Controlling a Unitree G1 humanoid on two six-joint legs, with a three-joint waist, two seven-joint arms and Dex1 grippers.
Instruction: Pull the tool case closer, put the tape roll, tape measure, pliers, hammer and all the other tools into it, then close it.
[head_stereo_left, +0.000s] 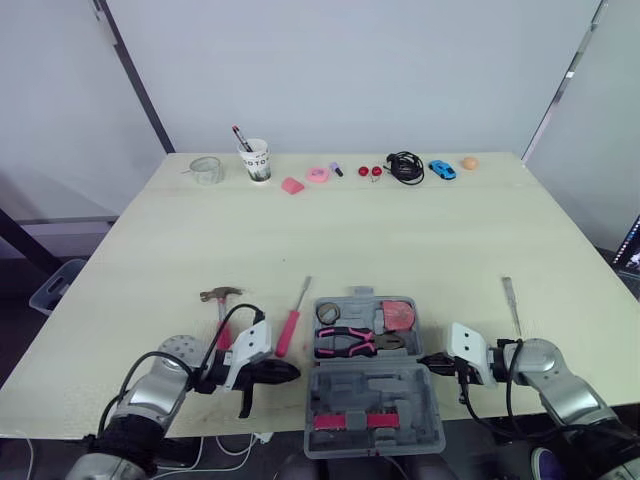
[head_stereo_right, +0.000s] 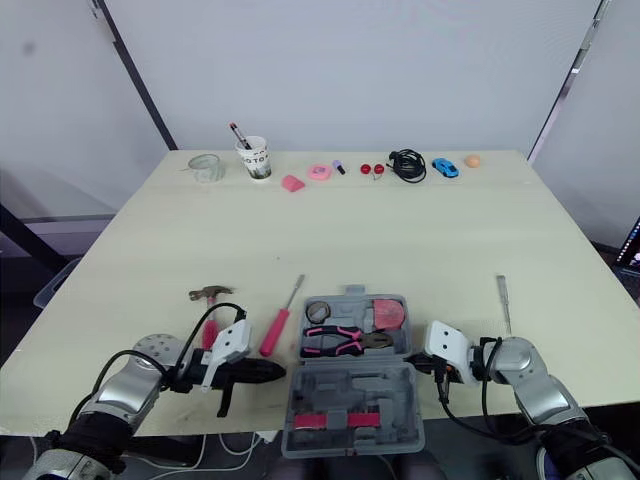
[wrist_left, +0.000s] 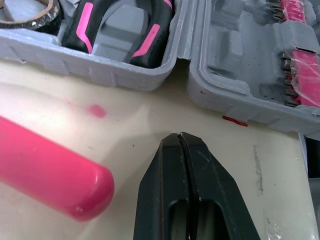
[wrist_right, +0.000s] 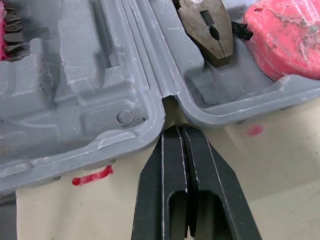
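While both arms rest low along the front edge of the desk (head_stereo_left: 400, 230), the tools are spread between them. Furthest left lies the hammer (head_stereo_left: 221, 296), its head pointing away from the front edge and its pink handle running back under the left arm. The left end effector (head_stereo_left: 285, 372) is pinched fully together with nothing in it, its tip just short of the left wall of the tool case (head_stereo_left: 372, 392) and not touching it. Between the two lies a screwdriver (head_stereo_left: 290, 330) with a pink handle, beside the case's left side.

The tool case sits open at the middle of the front edge. Its far half holds a dark tape roll (head_stereo_left: 328, 313), the pliers (head_stereo_left: 345, 342) and the pink tape measure (head_stereo_left: 398, 315).

At the case's right side, the right end effector (wrist_right: 177, 129) is also pressed together and holds nothing, its tip at the notch where the two halves join. Further right, a slim metal tool (head_stereo_left: 511, 303) lies on the desk apart from the case. Along the far edge stand a cup (head_stereo_left: 257, 162), a black cable (head_stereo_left: 405, 167) and a blue toy car (head_stereo_left: 442, 169).
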